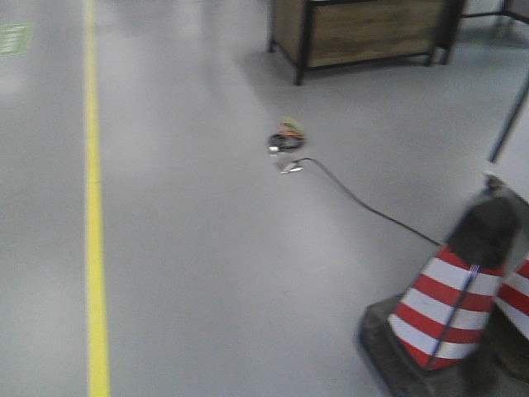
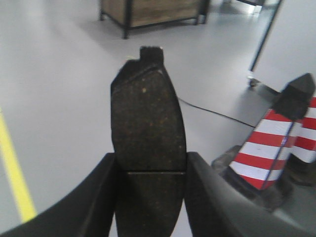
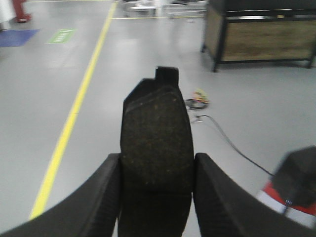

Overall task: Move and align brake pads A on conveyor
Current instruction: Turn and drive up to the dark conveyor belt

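Right now I have a brake pad in each arm: the left end effector point(image 2: 150, 173) is clenched on one brake pad point(image 2: 147, 123), its fingers point(image 2: 98, 192) pressing the lower half while the rest sticks out forward with a small tab at its far end, and the right end effector point(image 3: 157, 177) grips a second brake pad point(image 3: 155, 143) the same way. Both pads are held up over the grey floor point(image 1: 207, 248), not over any belt; I cannot see the conveyor in any view, nor the other pads. What I do see is a yellow line point(image 1: 95, 248), a striped traffic cone point(image 1: 446, 306), a black cable point(image 1: 364, 203) trailing to a small bundle, and a wooden-panelled cart point(image 1: 364, 29) further off. I judge the task as mid-carry: two pads picked, none placed or aligned as far as these views show, so reaching the conveyor and laying them down remains.
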